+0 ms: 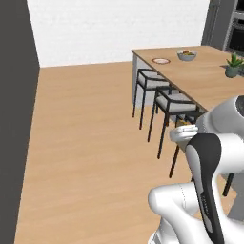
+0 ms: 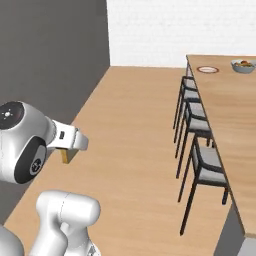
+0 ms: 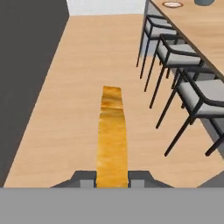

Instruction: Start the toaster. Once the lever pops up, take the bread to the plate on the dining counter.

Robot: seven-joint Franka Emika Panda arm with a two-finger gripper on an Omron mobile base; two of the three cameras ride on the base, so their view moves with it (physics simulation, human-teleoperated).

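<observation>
The bread [image 3: 112, 140] is sitting edge-on between the jaws of the gripper [image 3: 112, 178], which are pinching it narrow, so the toasting and the lift out of the toaster look done. The slice is showing golden-brown in the hand view, and it is peeking out tan under the hand in the right base view. What is left is the carry and the set-down: the plate [image 1: 161, 61] is lying near the far corner of the dining counter [image 1: 205, 81], just beside the fruit bowl [image 1: 187, 55] and well apart from the gripper.

A row of dark chairs [image 2: 200, 150] with grey seats is lining the near long edge of that surface, so I judge that the reach to the plate needs to go over their backs or come in at the far end. A wide strip of wood floor [image 2: 135, 130] is lying open between the chairs and the dark grey wall [image 2: 50, 55], giving the base room to drive forward. A potted plant [image 1: 233, 66] is standing on the surface toward its right side.
</observation>
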